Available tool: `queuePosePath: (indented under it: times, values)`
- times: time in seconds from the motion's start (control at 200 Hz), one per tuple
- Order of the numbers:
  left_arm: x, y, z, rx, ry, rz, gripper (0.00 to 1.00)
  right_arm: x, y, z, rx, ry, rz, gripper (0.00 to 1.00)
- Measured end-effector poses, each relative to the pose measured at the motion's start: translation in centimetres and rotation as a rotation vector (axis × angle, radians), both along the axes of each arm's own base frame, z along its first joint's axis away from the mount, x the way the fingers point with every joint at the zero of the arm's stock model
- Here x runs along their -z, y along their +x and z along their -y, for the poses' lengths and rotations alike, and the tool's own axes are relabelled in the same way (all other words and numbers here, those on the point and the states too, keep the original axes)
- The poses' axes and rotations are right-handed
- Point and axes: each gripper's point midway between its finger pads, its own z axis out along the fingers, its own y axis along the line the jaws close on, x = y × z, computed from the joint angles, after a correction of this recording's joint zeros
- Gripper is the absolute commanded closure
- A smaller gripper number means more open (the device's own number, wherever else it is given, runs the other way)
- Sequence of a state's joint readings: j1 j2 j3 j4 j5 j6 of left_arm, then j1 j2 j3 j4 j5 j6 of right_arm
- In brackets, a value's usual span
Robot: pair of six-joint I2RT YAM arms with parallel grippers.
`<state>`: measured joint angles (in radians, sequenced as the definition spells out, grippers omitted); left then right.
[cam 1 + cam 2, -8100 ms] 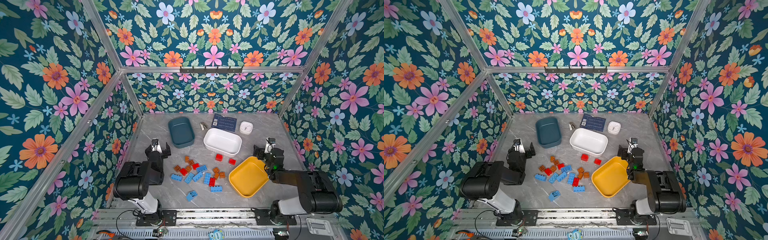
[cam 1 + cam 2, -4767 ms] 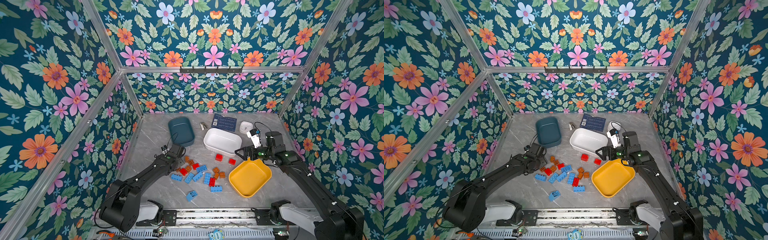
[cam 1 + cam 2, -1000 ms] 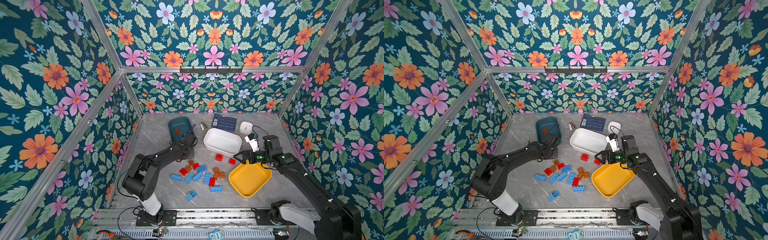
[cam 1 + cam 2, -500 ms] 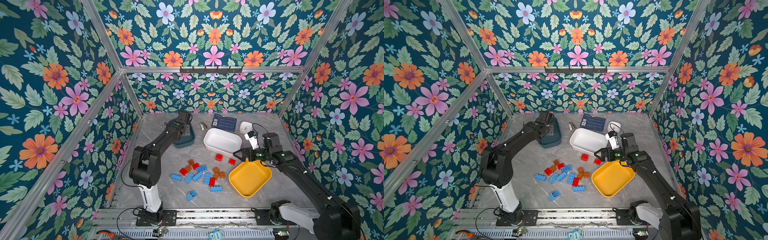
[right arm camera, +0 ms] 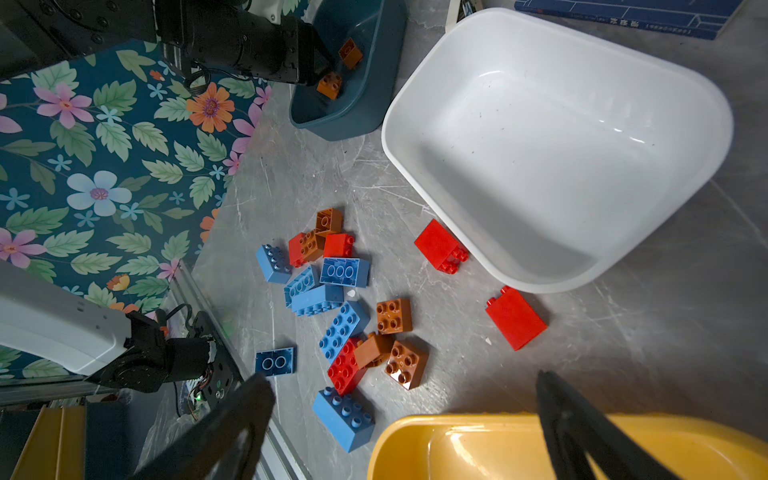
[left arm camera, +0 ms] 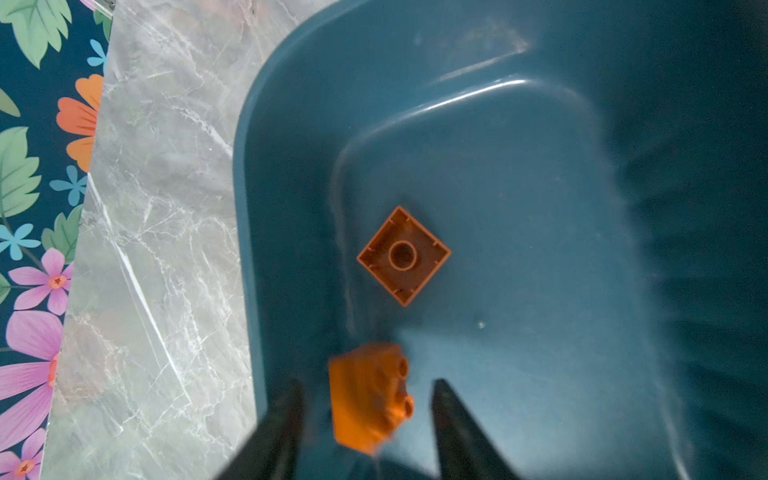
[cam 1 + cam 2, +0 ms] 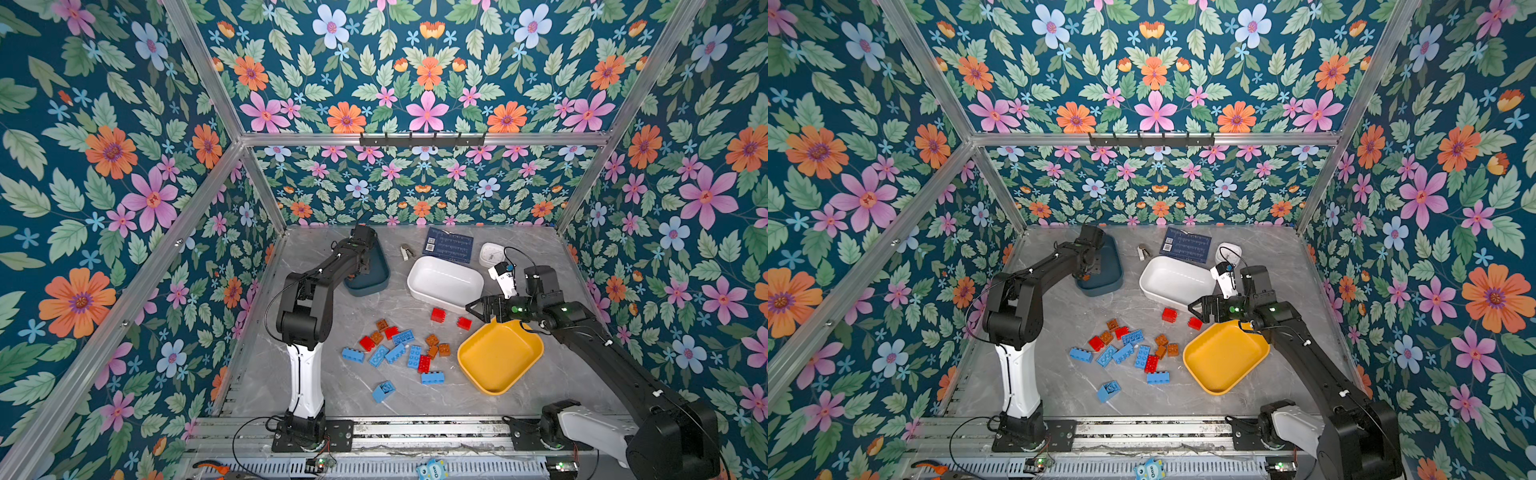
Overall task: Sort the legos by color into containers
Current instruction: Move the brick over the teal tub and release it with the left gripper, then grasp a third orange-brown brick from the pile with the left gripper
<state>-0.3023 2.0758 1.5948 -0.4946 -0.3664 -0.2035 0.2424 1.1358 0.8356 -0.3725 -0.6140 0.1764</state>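
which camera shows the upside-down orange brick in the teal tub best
Left wrist: the upside-down orange brick sits sharp and central, hollow underside up, on the teal tub floor. The right wrist view shows it small, distant. In both top views the left arm hides it.

A small blue tag (image 7: 432, 472) possibly reads "One".

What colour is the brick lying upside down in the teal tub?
Orange-brown. The upside-down brick shows best in the left wrist view, inside the teal tub.
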Motion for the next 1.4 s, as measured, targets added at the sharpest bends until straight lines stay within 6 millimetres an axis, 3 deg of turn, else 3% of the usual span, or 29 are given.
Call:
queuePosePath:
  times: [0.19,0.31,0.41,0.66,0.91,1.005,1.125,1.4]
  values:
    - [-2.5,-1.0,0.7,0.022,-0.025,0.028,0.15,0.1,-0.1,0.0,0.0,-0.001,-0.003,0.01]
    - [-4.7,-3.4,2.0,0.062,-0.075,0.048,0.13,0.1,-0.1,0.0,0.0,-0.001,-0.002,0.01]
    - [-5.4,-6.0,3.1,0.089,-0.127,0.043,0.13,0.1,0.0,0.0,0.0,-0.002,-0.004,0.01]
    - [-4.0,-14.1,4.9,0.109,-0.212,-0.025,0.13,0.1,0.2,-0.1,-0.003,-0.004,-0.006,0.01]
    - [-2.1,-20.3,3.9,0.089,-0.237,-0.1,0.16,0.7,0.2,-0.2,-0.017,-0.003,-0.024,0.01]
    - [-1.8,-21.3,4.0,0.076,-0.271,-0.108,0.17,0.9,0.2,-0.3,-0.022,0.0,-0.032,0.01]
    - [-1.0,-21.7,5.6,0.046,-0.353,-0.111,0.21,1.0,0.1,-0.4,-0.027,0.006,-0.036,0.01]
    - [1.0,-20.4,10.3,-0.077,-0.469,-0.084,0.3,1.3,-0.3,-0.5,-0.032,0.009,-0.045,0.01]
